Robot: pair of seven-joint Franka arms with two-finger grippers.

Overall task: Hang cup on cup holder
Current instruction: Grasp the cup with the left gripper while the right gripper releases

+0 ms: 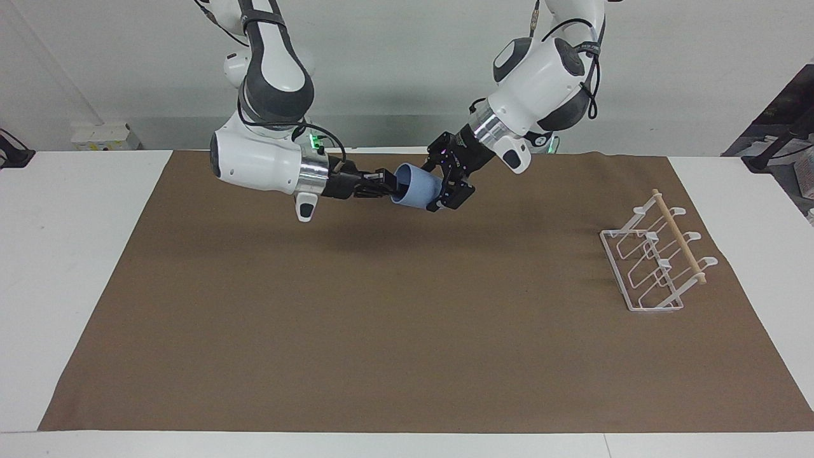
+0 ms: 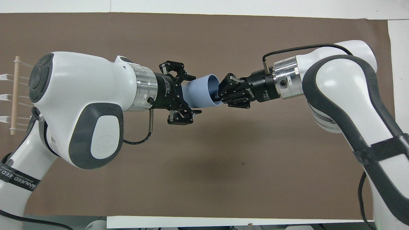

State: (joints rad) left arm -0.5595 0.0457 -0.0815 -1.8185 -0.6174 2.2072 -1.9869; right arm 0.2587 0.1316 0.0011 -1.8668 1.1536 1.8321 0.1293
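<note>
The small light-blue plastic cup (image 1: 416, 186) was up in the air on its side, over the brown mat (image 1: 407, 331) well away from the mat's edge closest to the robots, approx. mid-length. Right gripper (image 1: 389, 183) was clamped on the cup's rim, one finger inside the mouth, fingertips pinched tight on the wall. Left gripper (image 1: 446, 184) had its jaws wide, straddling the cup's narrow base end, fingers either side of the body; contact w/ the wall couldn't be made out. The white wire cup holder (image 1: 655, 261) w/ a light wooden rod across its top stood on the mat near the left arm's end, well apart from cup & both grippers.
</note>
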